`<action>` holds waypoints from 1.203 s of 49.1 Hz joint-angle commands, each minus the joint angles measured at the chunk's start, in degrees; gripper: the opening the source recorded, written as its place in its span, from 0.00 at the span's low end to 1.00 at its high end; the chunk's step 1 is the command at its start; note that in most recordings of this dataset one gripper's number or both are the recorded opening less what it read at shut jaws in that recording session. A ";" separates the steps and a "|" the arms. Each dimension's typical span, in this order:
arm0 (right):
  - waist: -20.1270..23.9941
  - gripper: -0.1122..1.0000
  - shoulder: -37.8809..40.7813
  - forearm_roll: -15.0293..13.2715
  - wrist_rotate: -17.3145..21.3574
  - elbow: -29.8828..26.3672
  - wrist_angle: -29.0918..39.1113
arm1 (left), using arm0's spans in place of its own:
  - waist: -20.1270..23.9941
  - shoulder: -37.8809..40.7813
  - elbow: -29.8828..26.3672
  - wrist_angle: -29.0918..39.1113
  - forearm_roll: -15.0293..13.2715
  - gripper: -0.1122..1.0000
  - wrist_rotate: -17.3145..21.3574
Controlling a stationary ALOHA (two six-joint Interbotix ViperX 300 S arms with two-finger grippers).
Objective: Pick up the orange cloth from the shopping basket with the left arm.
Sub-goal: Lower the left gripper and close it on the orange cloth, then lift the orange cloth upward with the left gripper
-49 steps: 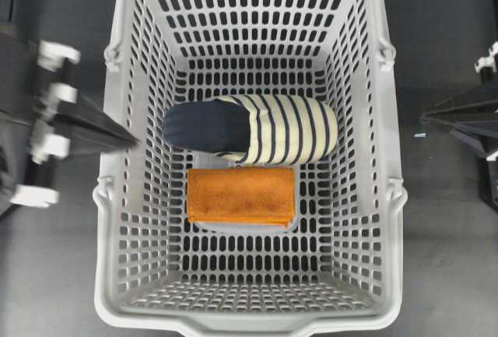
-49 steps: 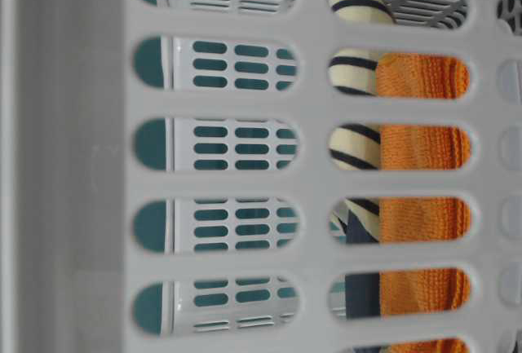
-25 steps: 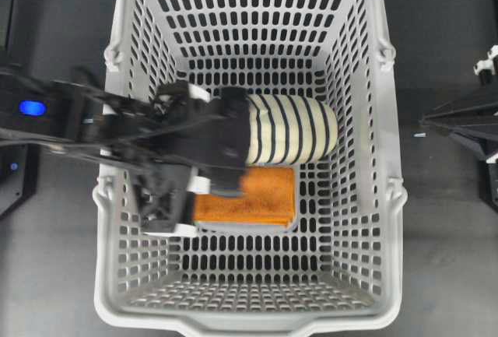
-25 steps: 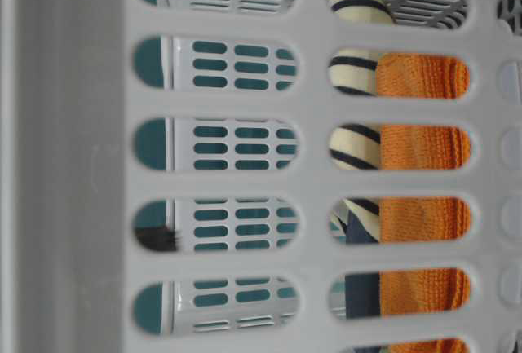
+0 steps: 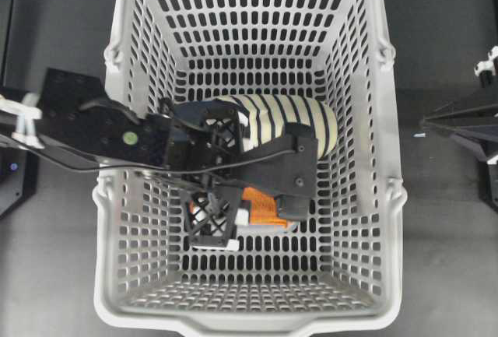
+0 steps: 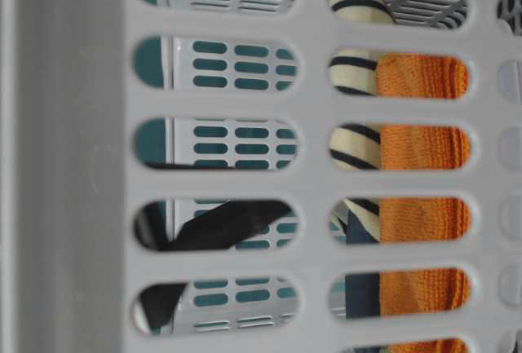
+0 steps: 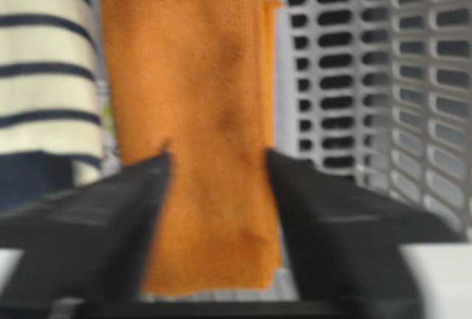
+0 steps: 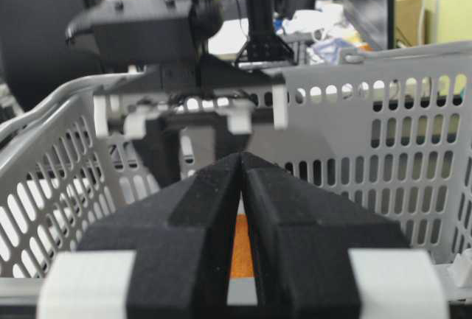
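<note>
The shopping basket (image 5: 387, 111) holds three things on its slotted floor: a striped slipper (image 5: 299, 119), cream with navy bands and a navy toe, a pale clear plastic package, and the orange cloth (image 5: 264, 206), which lies flat on the package just beside the slipper, along its side nearer the bottom of the overhead view. Through the basket's side slots at table level the cloth (image 6: 424, 145) and slipper (image 6: 355, 145) appear side by side, so close that I cannot tell whether they touch.

The left arm (image 5: 93, 127) reaches over the basket's left rim and down into it, covering the slipper's toe and most of the cloth in the overhead view. In the wrist view the left gripper (image 7: 215, 186) has its two black fingers (image 7: 125, 208) spread apart on either side of the cloth (image 7: 199, 113), one toward each long edge, with the orange surface filling the gap between them. It holds nothing; the cloth lies flat on the package, and whether the tips touch it is not clear.

The right gripper (image 8: 242, 164) sits outside the basket's right wall, its fingers pressed together with only a thin seam between them.

A second ago the left arm was outside the basket on the left, with slipper and cloth fully in view; half a second ago it was crossing the rim. Slipper and cloth have not shifted. The right arm has kept its place.
</note>
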 commanded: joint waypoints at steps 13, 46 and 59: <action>0.26 0.10 0.26 0.18 0.18 0.00 -0.35 | 0.00 3.43 2.55 -2.11 0.18 0.88 -1.85; 0.35 0.10 0.26 0.35 0.18 0.62 -0.09 | 0.09 2.81 5.10 -5.62 0.18 0.31 -1.58; 0.35 0.10 0.26 0.35 0.18 0.79 0.00 | 0.26 -1.23 -3.52 2.64 0.18 0.19 -1.58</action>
